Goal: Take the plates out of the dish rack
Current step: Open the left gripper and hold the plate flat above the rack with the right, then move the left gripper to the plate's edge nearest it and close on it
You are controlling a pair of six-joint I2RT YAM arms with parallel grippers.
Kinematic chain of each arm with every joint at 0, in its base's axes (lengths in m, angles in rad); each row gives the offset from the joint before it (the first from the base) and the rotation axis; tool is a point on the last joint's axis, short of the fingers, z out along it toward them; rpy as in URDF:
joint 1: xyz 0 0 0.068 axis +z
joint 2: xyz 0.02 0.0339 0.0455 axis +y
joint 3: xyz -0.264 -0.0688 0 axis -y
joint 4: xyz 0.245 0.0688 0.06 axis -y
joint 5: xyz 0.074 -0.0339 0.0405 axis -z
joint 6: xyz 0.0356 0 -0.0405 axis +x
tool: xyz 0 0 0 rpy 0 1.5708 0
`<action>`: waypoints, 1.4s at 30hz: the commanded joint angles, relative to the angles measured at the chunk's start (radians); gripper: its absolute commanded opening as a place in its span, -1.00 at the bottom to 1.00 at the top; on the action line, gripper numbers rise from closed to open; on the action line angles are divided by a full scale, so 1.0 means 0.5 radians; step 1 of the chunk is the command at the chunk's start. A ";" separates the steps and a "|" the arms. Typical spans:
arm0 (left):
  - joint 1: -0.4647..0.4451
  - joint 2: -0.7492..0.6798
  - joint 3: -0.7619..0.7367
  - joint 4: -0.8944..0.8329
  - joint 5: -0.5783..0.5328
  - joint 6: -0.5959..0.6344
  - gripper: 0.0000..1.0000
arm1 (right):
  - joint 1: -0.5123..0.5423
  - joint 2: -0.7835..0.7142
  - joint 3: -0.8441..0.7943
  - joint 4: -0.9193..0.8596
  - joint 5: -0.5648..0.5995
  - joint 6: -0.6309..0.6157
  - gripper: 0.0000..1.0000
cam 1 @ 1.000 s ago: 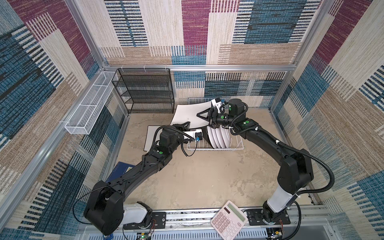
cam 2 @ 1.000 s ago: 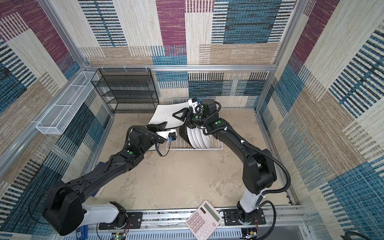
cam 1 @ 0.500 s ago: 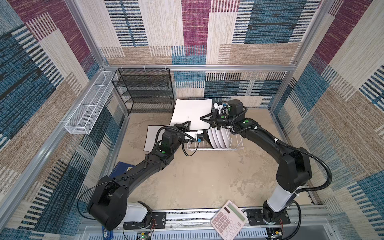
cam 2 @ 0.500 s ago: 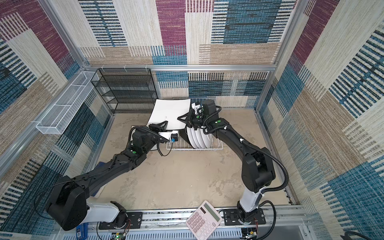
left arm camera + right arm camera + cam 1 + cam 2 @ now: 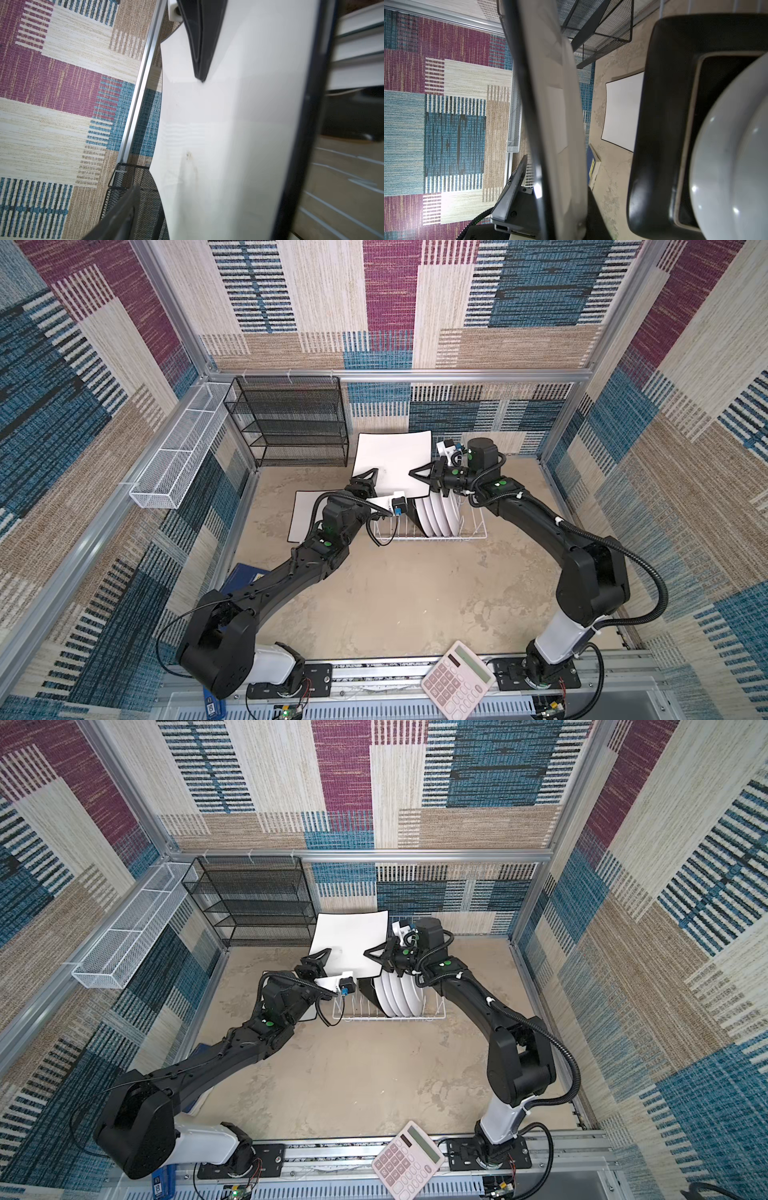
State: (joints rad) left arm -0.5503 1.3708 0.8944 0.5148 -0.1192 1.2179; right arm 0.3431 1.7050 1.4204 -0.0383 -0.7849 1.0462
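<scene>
White rounded-square plate with the dark edge (image 5: 392, 456) is up in the air, tilted, over the left end of the white wire dish rack (image 5: 432, 536). Right hand (image 5: 413, 475) is clamped on its right edge. Left hand (image 5: 368, 477) is at its lower left edge with fingers apart, can't tell if it's touching. Black square plate (image 5: 654, 124) and round white plates (image 5: 440, 510) stand in the rack. Second big white plate (image 5: 305, 514) lies flat on the table (image 5: 415, 593) just left.

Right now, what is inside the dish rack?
The black square plate and a row of round white plates stand on edge in the dish rack. Its far end is covered by the large white plate held up in the right gripper.
</scene>
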 commanded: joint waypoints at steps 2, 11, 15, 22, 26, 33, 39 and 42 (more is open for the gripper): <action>0.005 -0.095 0.015 -0.085 0.110 -0.326 0.54 | -0.085 -0.071 -0.031 0.404 0.010 -0.013 -1.00; 0.051 -0.332 0.107 -0.378 0.416 -1.041 0.65 | -0.156 -0.224 -0.163 0.447 0.323 -0.135 -1.00; 0.189 -0.330 0.378 -0.637 0.610 -1.683 0.66 | -0.158 -0.268 -0.144 0.391 0.362 -0.284 -1.00; 0.466 -0.119 0.900 -1.109 0.982 -2.463 0.65 | -0.160 -0.311 -0.174 0.408 0.321 -0.403 -1.00; 0.592 0.048 1.063 -1.196 1.178 -2.840 0.65 | -0.159 -0.300 -0.184 0.411 0.276 -0.411 -1.00; 0.754 0.391 1.210 -1.025 1.852 -3.506 0.63 | -0.160 -0.217 -0.126 0.460 0.039 -0.411 -1.00; 0.815 0.711 1.301 -0.811 2.203 -3.855 0.43 | -0.161 -0.124 -0.043 0.476 -0.139 -0.405 -1.00; 0.815 0.766 1.324 -0.890 2.186 -3.834 0.43 | -0.159 -0.119 -0.036 0.487 -0.156 -0.407 -1.00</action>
State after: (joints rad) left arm -0.1444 1.7401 1.5356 0.0315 0.9024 -0.6331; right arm 0.2615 1.6497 1.3842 0.0238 -0.7998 0.8520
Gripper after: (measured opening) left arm 0.715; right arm 0.156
